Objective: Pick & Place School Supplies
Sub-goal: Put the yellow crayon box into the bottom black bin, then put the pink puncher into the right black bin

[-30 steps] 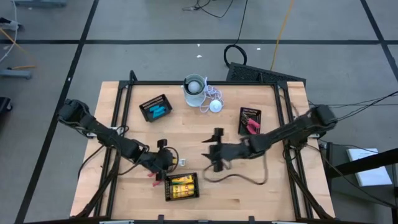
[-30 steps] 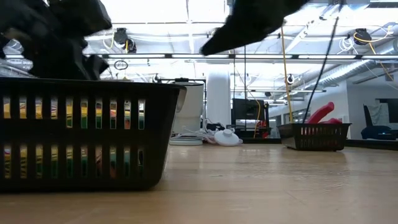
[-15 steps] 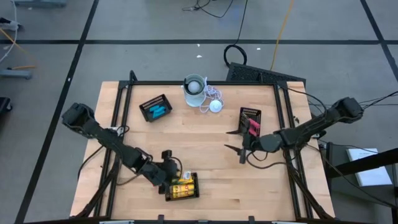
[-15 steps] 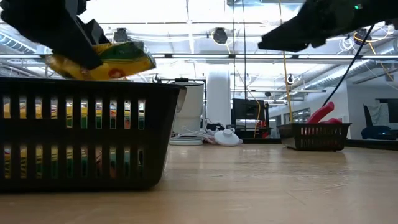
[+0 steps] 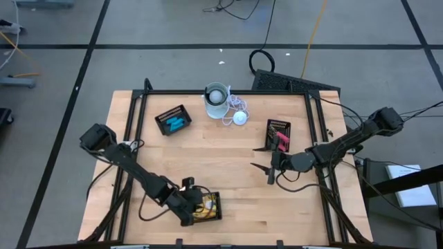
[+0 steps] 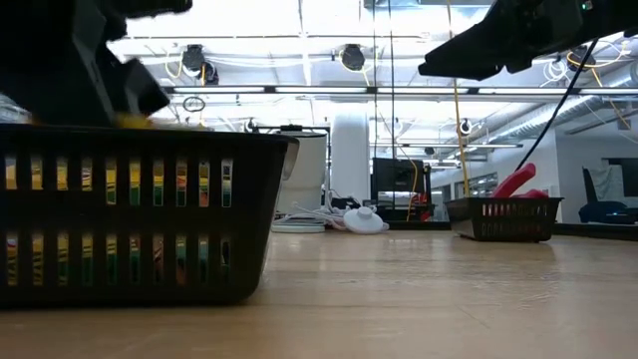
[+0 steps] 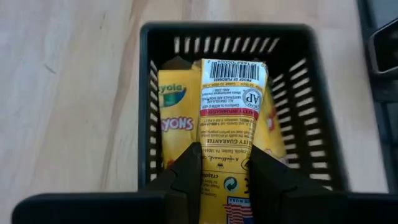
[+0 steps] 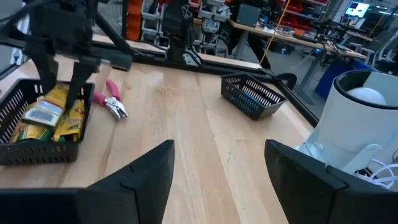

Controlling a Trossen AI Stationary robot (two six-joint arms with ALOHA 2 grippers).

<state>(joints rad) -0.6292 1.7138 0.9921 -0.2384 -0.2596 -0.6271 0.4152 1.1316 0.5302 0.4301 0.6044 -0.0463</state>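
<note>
My left gripper (image 7: 224, 177) hangs over the black mesh tray (image 5: 216, 207) near the table's near edge and is shut on a yellow crayon box (image 7: 231, 118). More yellow boxes (image 7: 174, 118) lie in that tray. A red-handled tool (image 8: 112, 102) lies on the wood beside the tray. Light-blue sticks fill a second tray (image 5: 173, 122) at the far left. Red-handled tools stand in a third tray (image 5: 278, 135) at the right. My right gripper (image 5: 258, 157) hovers open next to that third tray, touching nothing. My left gripper pinches the yellow crayon box between its two fingers at one end (image 7: 225, 163), the fingers lying along the box's length and coming from above at a slant. The barcode end (image 7: 235, 70) reaches into the tray over the other boxes; whether it rests on them I cannot tell.
A white cup (image 5: 216, 98) and a white corded disc (image 5: 239, 117) sit at the table's far edge. The black frame rails (image 5: 131, 131) run along both sides of the table. Bare wood (image 5: 221, 149) lies between the three trays.
My left gripper carried the yellow box toward the near edge, over the tray, and ended at about the same height. My right gripper swung from the table's middle toward the right, beside the red-tool tray, then kept still.
</note>
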